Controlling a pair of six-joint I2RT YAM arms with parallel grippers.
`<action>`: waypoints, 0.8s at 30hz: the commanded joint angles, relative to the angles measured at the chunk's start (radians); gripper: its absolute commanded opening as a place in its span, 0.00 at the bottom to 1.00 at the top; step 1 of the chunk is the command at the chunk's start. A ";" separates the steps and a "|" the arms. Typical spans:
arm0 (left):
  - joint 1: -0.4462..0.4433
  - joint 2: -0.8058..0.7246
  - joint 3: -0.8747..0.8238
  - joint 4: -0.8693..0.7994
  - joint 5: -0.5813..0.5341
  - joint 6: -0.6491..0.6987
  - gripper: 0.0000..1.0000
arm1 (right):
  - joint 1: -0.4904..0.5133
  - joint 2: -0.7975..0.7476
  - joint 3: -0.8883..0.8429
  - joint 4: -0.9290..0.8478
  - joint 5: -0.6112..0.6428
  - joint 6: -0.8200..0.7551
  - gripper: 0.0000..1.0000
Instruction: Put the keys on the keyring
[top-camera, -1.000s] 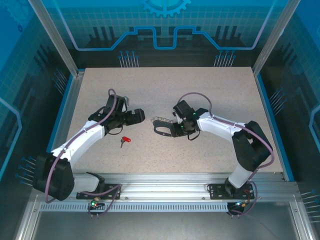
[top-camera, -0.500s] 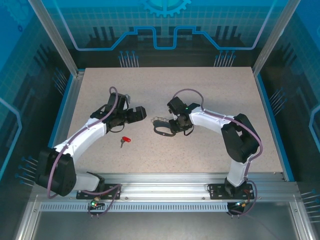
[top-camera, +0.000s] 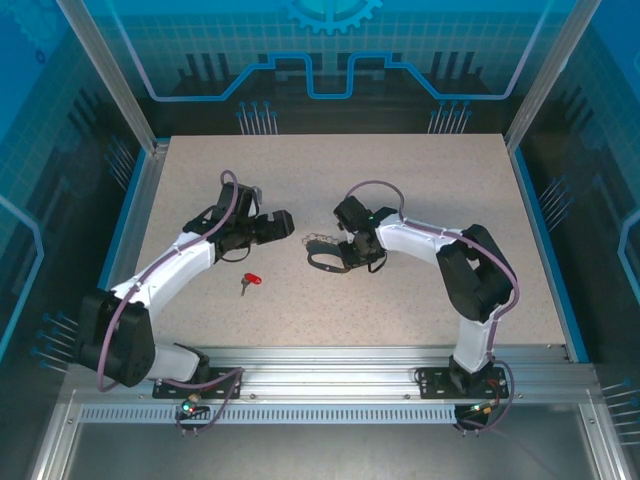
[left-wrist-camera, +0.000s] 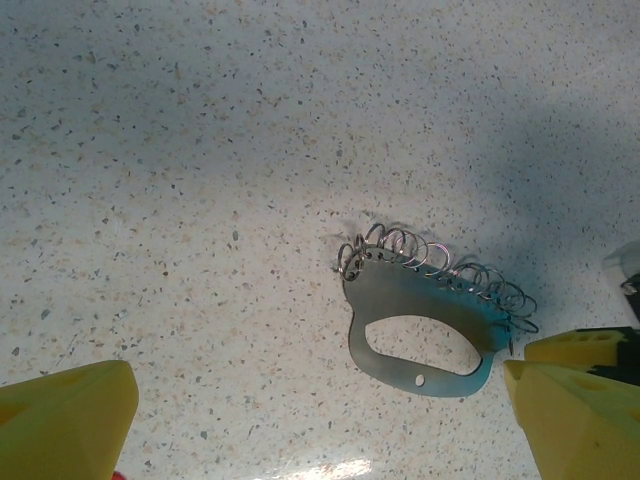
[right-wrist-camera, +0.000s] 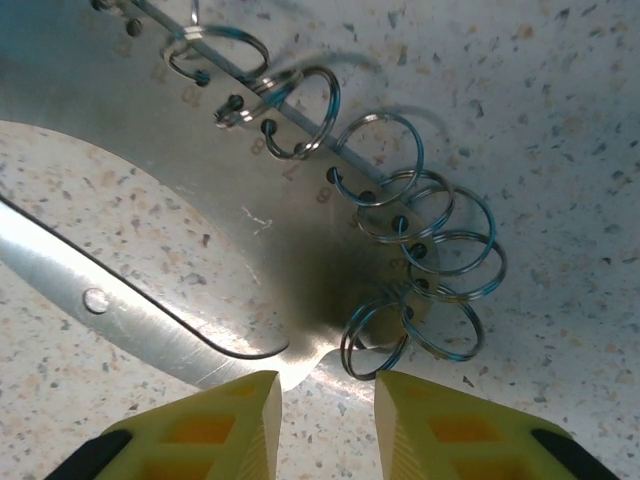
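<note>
Left gripper (top-camera: 277, 227), over table (top-camera: 420, 190): jaws wide, nothing between. Right gripper (right-wrist-camera: 328, 408): jaws narrow, fingertips (right-wrist-camera: 230, 420) straddled right end of keyring (right-wrist-camera: 150, 230) beside wire rings (right-wrist-camera: 440, 250); whether gripped, unclear. Keyring lay flat mid-table between grippers. Red-headed key (top-camera: 249, 283) lay near, beside left arm, untouched.

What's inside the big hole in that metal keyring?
Bare speckled table shows through the opening of the keyring; nothing hangs in it. The red key lies apart on the table. Whatever the metal plate itself covers is hidden.
</note>
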 joint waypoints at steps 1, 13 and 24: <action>-0.006 0.011 0.033 -0.008 0.020 0.007 0.99 | -0.010 0.031 0.018 -0.025 0.004 -0.015 0.30; -0.006 0.024 0.044 -0.014 0.023 0.014 0.99 | -0.038 0.054 0.050 -0.021 0.005 -0.025 0.30; -0.006 0.048 0.058 -0.009 0.029 0.014 0.99 | -0.046 0.079 0.071 -0.029 0.013 -0.039 0.30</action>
